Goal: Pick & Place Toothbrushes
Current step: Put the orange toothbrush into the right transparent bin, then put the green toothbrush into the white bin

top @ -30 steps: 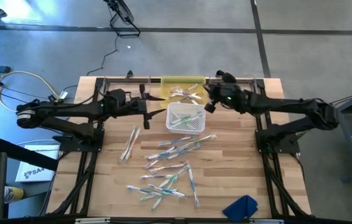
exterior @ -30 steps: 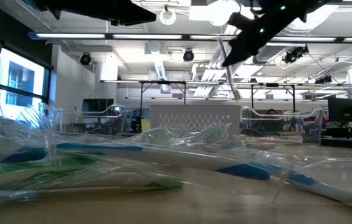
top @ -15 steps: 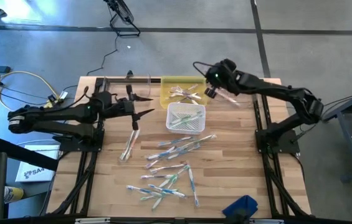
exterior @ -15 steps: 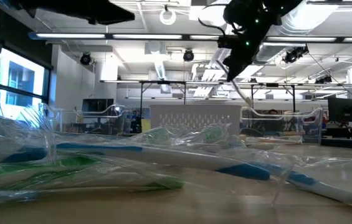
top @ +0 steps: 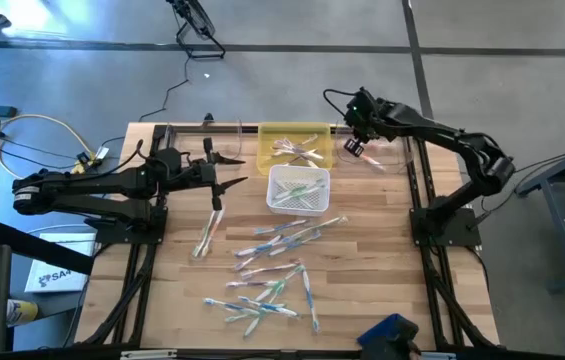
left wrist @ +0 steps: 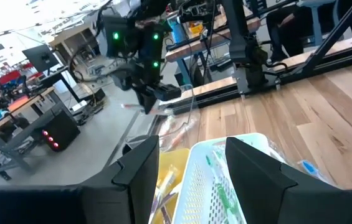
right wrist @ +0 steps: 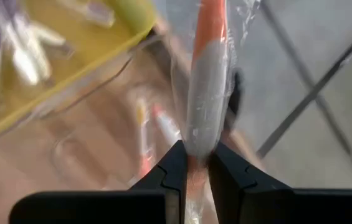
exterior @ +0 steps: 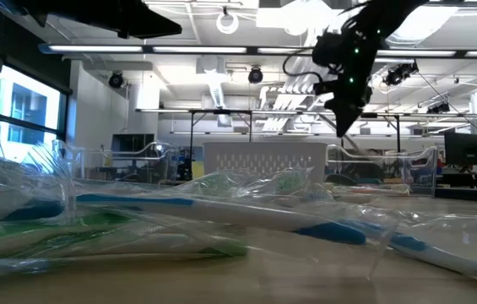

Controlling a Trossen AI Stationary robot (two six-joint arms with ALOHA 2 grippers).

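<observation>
The right gripper (top: 354, 146) hangs over the far right of the table (top: 382, 290), its fingers pinched tight on a wrapped brush (right wrist: 204, 93) with an orange-and-white handle, seen close in its wrist view. Under it stands a clear bin (top: 382, 152) that already holds a couple of orange-marked brushes, just beside the yellow bin (top: 267, 135) and behind the white basket (top: 298, 190). The left gripper (top: 230, 170) waits left of the basket with its jaws standing wide and nothing between them. Most toothbrushes (top: 267, 270) lie scattered across the middle and near part of the board; one pair (top: 207, 232) lies apart to the left, more sit in the basket and the yellow bin. A blue cloth (top: 387, 332) lies at the near edge.

The step in hand looks to be dropping the orange brush into the clear bin, apparently a sort by colour. To do it well, the arm should be centred over the bin's opening, not its rim, and come low enough that the light, crinkly wrapper does not flutter wide. The brush hangs long from the fingers, so its free end should point into the bin before release. The wrapper may cling to a pad, so the fingers should part fully and lift straight up
</observation>
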